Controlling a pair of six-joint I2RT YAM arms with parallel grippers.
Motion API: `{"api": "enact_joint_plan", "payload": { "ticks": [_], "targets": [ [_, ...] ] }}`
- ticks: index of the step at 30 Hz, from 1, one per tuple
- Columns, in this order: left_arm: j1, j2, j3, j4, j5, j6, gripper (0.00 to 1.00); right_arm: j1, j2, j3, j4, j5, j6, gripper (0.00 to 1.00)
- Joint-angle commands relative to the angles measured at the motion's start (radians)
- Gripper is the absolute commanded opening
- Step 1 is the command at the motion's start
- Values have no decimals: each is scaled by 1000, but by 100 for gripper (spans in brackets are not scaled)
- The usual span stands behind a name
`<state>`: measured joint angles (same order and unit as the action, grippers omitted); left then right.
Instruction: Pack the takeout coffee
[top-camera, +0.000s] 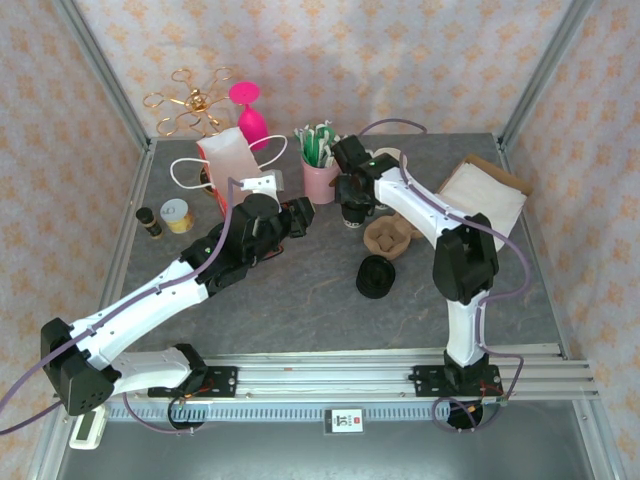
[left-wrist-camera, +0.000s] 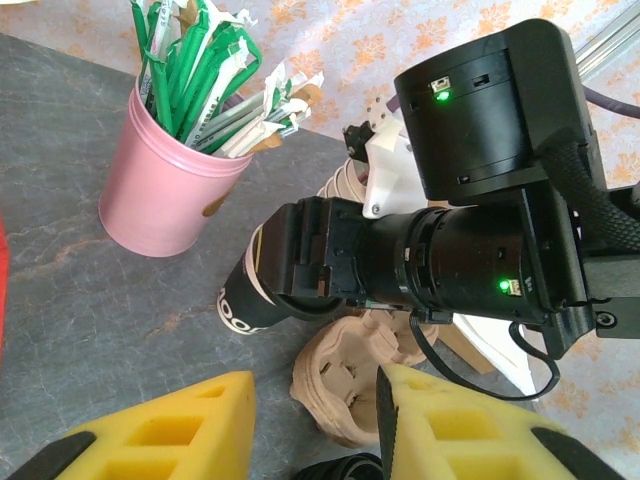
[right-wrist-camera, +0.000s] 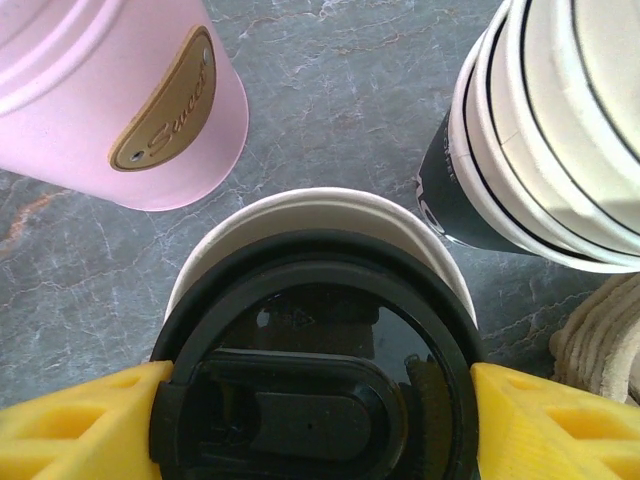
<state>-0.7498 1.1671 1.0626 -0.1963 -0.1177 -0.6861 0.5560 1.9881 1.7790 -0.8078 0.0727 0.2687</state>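
The takeout coffee (right-wrist-camera: 318, 300) is being let go at its lid by the right end effector (right-wrist-camera: 318, 420); the left end effector (left-wrist-camera: 315, 430) is seen released, empty.

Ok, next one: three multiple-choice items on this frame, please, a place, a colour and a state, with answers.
1. Where is the takeout coffee?
A) inside the paper bag
B) beside the pink cup
C) in the cardboard carrier

2. What colour is its lid?
A) white
B) black
C) pink

3. How is the left gripper?
A) shut on a lid
B) shut on the pink cup
C) open, holding nothing

1 B: it is next to the pink cup, between the right gripper's fingers.
2 B: black lid over a cream rim.
3 C: its fingers are apart with nothing gripped.
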Motion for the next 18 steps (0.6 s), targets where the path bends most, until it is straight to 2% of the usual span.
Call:
{"api": "enact_joint_plan", "payload": {
  "ticks": [1, 18],
  "targets": [
    [8, 2, -5, -17, -26, 16, 36, 5, 21, 32, -8, 18, -19, 72],
    [7, 18, 2, -18, -26, 19, 37, 15, 78, 39, -18, 36, -38, 74]
  ]
}}
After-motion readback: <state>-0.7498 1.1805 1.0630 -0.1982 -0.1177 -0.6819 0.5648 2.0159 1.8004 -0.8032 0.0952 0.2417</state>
